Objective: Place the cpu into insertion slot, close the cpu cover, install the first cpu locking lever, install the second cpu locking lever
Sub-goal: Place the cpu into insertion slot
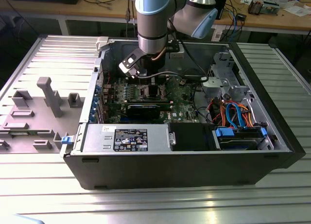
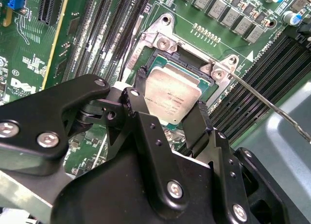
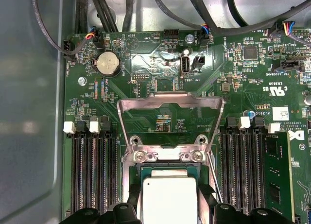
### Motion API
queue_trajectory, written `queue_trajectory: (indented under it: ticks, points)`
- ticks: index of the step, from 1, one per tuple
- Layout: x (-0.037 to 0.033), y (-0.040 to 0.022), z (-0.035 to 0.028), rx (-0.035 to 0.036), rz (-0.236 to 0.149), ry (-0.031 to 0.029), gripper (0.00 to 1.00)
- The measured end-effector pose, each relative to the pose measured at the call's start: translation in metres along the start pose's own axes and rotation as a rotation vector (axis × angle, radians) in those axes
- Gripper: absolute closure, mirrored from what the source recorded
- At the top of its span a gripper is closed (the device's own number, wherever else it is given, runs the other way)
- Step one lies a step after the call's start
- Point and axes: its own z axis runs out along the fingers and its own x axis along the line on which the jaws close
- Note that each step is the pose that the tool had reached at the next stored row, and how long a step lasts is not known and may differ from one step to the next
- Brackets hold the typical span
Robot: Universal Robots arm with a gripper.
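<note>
While the cover [image 3: 170,105] stands open, the hand [image 3: 170,197] is clamped on two opposite edges of the cpu [image 2: 172,93], at the socket [image 3: 167,153] mid-board [image 3: 146,59]. Judged light, rigid, fragile underneath: edge grip only, kept level.

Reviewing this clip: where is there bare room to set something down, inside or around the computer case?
Free: the slatted table in front of the case, and its strip at the exterior view's right. Crowded: the claw holds the cpu at the insertion slot, memory slots flanking it; cables fill the drive corner.
</note>
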Motion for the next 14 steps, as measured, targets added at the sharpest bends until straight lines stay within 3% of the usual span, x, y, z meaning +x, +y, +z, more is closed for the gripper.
queue_trajectory:
  ticks: [4, 5, 12, 14]
  points:
    - [0.0, 0.0001, 0.0, 0.0, 0.0, 0.0, 0.45]
    - [0.0, 0.0001, 0.0, 0.0, 0.0, 0.0, 0.38]
    - [0.0, 0.0, -0.0001, 0.0001, 0.001, -0.0007, 0.4]
    - [0.0, 0.0, 0.0, 0.0, 0.001, -0.0004, 0.46]
